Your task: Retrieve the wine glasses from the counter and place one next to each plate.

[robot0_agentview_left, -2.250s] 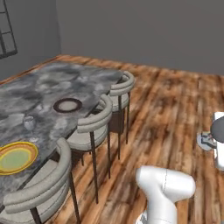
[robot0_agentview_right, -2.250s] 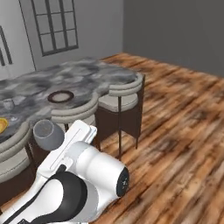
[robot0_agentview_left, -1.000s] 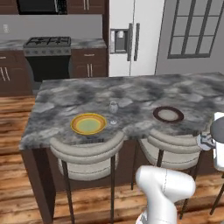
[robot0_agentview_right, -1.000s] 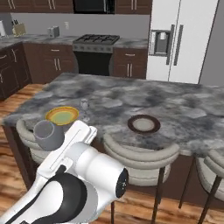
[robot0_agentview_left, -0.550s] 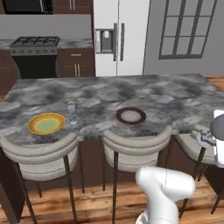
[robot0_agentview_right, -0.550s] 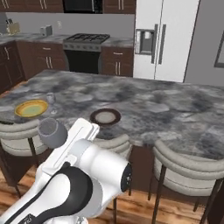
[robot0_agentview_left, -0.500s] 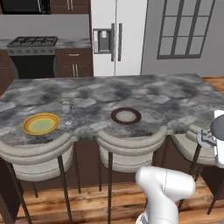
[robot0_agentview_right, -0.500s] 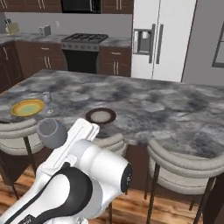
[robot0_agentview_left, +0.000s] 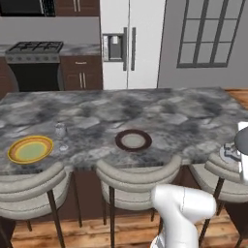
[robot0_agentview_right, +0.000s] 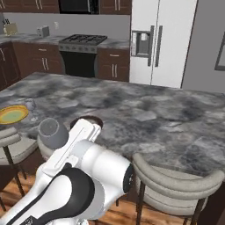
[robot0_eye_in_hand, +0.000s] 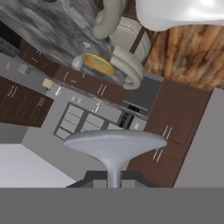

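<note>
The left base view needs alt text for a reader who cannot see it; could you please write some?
A grey marbled counter holds a yellow-orange plate with a clear wine glass standing just to its right, and a brown-rimmed plate further right with no glass beside it. Padded stools line the near edge.

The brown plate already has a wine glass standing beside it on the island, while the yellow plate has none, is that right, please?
No, it is the other way round: the left base view shows the wine glass beside the yellow plate, and the brown plate has none beside it.
</note>
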Controlling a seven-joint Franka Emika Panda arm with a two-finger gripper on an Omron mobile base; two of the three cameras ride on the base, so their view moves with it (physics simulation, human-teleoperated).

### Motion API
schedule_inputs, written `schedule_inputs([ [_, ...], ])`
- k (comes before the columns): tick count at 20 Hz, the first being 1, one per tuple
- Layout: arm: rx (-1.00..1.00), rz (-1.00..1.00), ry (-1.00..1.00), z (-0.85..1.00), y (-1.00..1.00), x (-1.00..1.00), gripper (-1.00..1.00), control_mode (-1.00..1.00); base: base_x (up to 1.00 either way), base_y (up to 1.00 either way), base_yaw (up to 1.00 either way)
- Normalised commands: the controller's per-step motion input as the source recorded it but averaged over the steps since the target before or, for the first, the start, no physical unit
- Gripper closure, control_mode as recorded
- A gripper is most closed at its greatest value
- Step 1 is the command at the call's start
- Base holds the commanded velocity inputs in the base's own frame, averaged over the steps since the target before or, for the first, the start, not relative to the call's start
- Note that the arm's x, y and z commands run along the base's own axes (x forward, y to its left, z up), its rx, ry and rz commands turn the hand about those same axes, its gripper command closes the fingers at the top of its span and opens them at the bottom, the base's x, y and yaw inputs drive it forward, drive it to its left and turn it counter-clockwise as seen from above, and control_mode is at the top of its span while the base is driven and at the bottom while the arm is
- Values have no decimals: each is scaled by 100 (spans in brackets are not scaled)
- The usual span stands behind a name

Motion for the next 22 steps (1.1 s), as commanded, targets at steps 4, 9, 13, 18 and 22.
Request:
schedule_inputs([
  [4, 0, 0, 0, 0, 0, 0, 100, 100, 88, 6, 14],
  [9, 0, 0, 0, 0, 0, 0, 100, 100, 80, -8, 34],
  [13, 0, 0, 0, 0, 0, 0, 100, 100, 32, -9, 42],
  [18, 0, 0, 0, 0, 0, 0, 100, 100, 39, -11, 38],
  [22, 4, 15, 2, -12, -25, 47, 100, -100, 40, -16, 17],
])
